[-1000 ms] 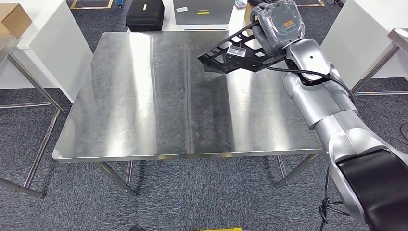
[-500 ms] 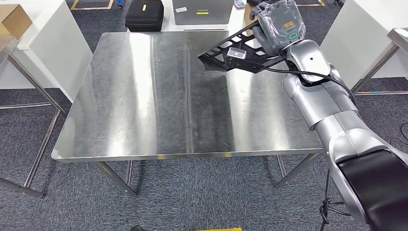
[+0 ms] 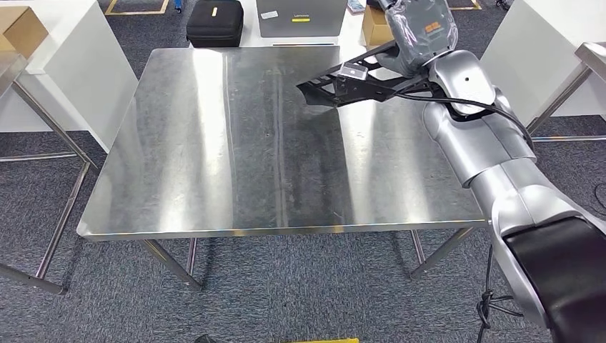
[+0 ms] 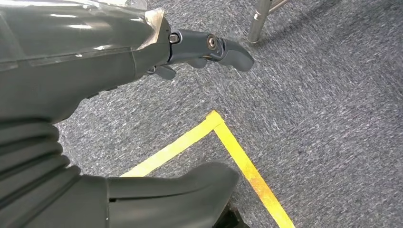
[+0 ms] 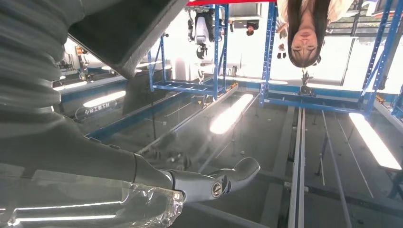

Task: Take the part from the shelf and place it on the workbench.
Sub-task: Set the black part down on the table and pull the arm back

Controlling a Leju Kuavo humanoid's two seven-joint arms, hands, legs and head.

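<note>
Workbench: the steel workbench (image 3: 214, 143) takes up most of the head view; its near edge runs across at 6 o'clock, its far edge lies at 12 o'clock, and its left and right edges slant outward toward the viewer.
Open room: bare steel spreads from the centre out to 9 o'clock and down to 6 o'clock; grey carpet rings the bench on all sides.
Right arm: the silver right arm (image 3: 486, 143) rises from 4 o'clock to 1 o'clock, crossing the bench's right edge.
Right hand: the right hand (image 3: 418, 32) sits at 1 o'clock over the far right corner and is open, holding nothing.
Camera mount: the black camera mount, a flat frame with cut-outs, sticks out from that hand toward 9 o'clock over the bench's far right quarter; its tip looks close to the steel, contact cannot be told.
Left hand: the left hand (image 4: 119, 109) hangs over carpet and a yellow floor line (image 4: 228, 156), fingers apart, holding nothing.
Around, far side: a black case (image 3: 215, 21) at 11 o'clock, a grey box (image 3: 301, 17) at 12 o'clock and a cardboard box (image 3: 376, 28) beside the right hand, all beyond the far edge.
Around, sides: a white panel (image 3: 78, 64) at 10 o'clock, another white panel (image 3: 529, 50) at 2 o'clock, each well apart from the bench edges.
Person: a person (image 5: 304, 33) stands among blue racks in the right wrist view.
</note>
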